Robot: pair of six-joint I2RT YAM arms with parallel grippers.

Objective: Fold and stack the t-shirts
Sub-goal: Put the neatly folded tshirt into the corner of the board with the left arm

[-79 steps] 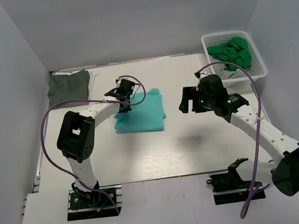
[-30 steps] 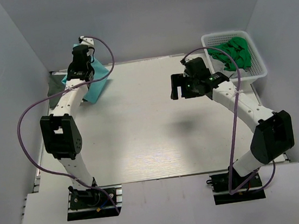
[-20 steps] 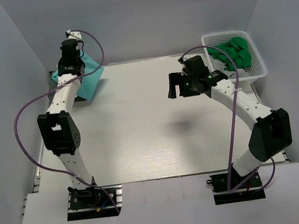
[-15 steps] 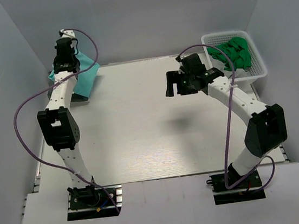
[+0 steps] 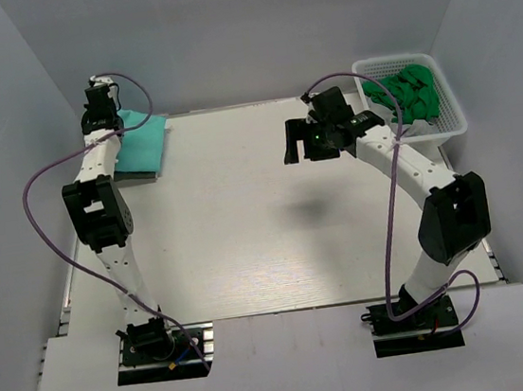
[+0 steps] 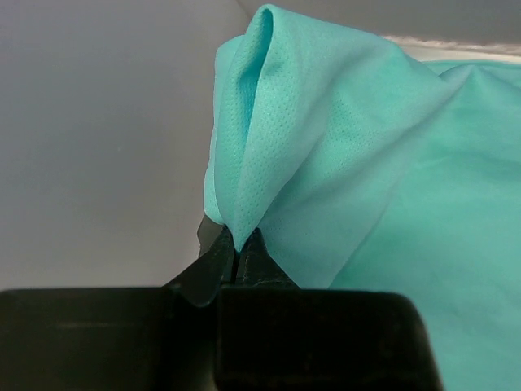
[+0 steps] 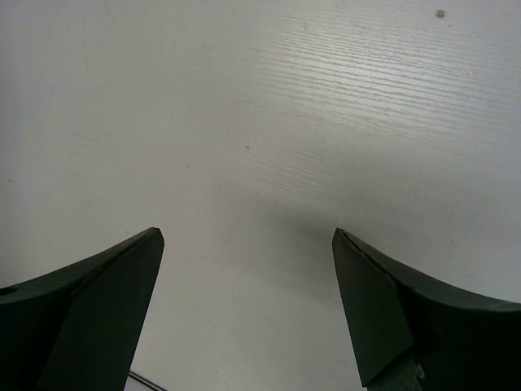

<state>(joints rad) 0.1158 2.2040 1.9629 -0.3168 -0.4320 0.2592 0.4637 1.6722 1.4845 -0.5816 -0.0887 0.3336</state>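
Observation:
My left gripper (image 5: 100,108) is at the far left corner, shut on an edge of the folded teal t-shirt (image 5: 138,144). The teal shirt lies over a dark grey folded shirt (image 5: 135,176), of which only the near edge shows. In the left wrist view the teal cloth (image 6: 342,147) bunches up out of my closed left gripper (image 6: 236,248). My right gripper (image 5: 295,144) is open and empty above the table's far middle; its wrist view shows the right gripper (image 7: 248,240) over bare table. Green t-shirts (image 5: 408,92) lie crumpled in the white basket (image 5: 451,107).
The white basket stands at the far right corner. Grey walls close in the table on the left, back and right. The left arm stretches along the left wall.
My left gripper has carried the teal shirt from the table's middle to the far left corner and laid it over the grey shirt. My right gripper has drifted a little left and farther back.

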